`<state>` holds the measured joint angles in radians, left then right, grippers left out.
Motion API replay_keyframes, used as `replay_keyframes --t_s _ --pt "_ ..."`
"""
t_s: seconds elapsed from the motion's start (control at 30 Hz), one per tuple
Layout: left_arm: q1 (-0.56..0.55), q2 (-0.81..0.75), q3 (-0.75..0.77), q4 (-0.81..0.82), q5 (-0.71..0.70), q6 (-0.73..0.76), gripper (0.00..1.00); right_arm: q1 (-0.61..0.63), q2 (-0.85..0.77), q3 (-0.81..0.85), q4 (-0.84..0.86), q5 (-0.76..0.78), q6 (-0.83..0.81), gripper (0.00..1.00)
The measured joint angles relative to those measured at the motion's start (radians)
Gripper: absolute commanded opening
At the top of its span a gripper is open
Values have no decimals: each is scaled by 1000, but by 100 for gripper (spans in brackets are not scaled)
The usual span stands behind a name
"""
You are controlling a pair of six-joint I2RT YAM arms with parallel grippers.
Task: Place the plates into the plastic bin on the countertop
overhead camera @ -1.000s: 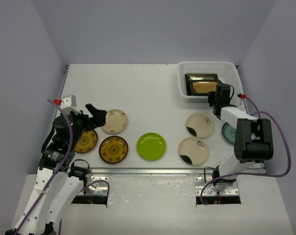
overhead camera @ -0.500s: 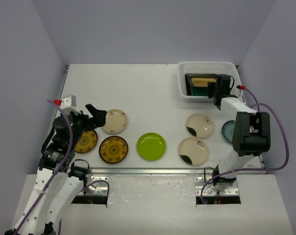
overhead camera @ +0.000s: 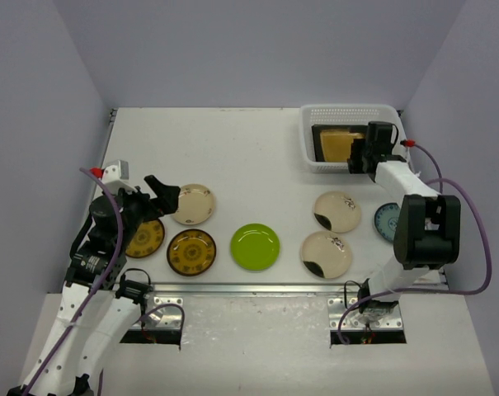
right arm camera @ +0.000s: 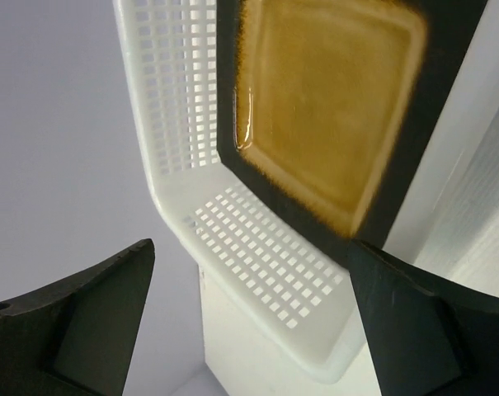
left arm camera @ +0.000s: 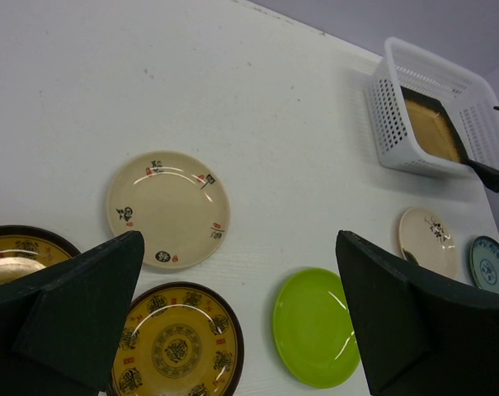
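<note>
The plastic bin (overhead camera: 348, 110) stands at the back right of the countertop (overhead camera: 257, 157). An amber square plate (overhead camera: 338, 145) with a dark rim lies inside it. My right gripper (overhead camera: 363, 155) hovers open over the bin's near right side. In the right wrist view the amber plate (right arm camera: 323, 107) sits free in the bin (right arm camera: 175, 107), just beyond the open right gripper (right arm camera: 251, 247). My left gripper (overhead camera: 162, 194) is open above the left-hand plates. On the countertop lie two brown-gold plates (overhead camera: 191, 252) (overhead camera: 144, 238), a cream plate (overhead camera: 191, 204) and a lime green plate (overhead camera: 255, 247).
Two cream plates with dark blotches (overhead camera: 337, 211) (overhead camera: 327, 254) and a blue-white plate (overhead camera: 388, 221) lie in front of the bin, beside the right arm. A metal rail (overhead camera: 257, 289) runs along the front edge. Grey walls close in on three sides.
My right gripper has opened and let go of the amber square plate, which now rests in the bin. The right arm shifted slightly back. The left arm has not moved.
</note>
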<state>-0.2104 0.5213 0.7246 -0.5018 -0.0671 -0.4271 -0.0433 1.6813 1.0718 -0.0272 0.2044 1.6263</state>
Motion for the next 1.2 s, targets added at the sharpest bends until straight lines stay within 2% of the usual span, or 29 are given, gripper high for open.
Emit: replay_keyframes --t_s 0.2,0.4,0.57,0.67,0.73,0.93,1.1,1.2 --pt "0 6 0 0 -14 0 100 0 -60 34 -49 -61 -56 99" --pt "0 56 0 4 -12 -1 100 7 -149 55 -61 -196 -166 99" --pt "0 167 3 12 83 -25 100 46 -226 83 -41 -437 -391 99" --pt "-8 287 -5 112 252 -78 100 115 -318 42 -93 -548 -572 99" --pt "-42 391 -7 198 325 -120 100 168 -460 -66 -115 -603 -669 99" --pt "-241 754 29 419 394 -238 100 174 -798 -301 -269 -577 -836 99" --pt "-385 1118 272 539 408 -304 99 170 -957 -341 -446 -506 -912 99" --pt "-453 1312 440 602 420 -330 95 170 -1036 -339 -531 -475 -942 99"
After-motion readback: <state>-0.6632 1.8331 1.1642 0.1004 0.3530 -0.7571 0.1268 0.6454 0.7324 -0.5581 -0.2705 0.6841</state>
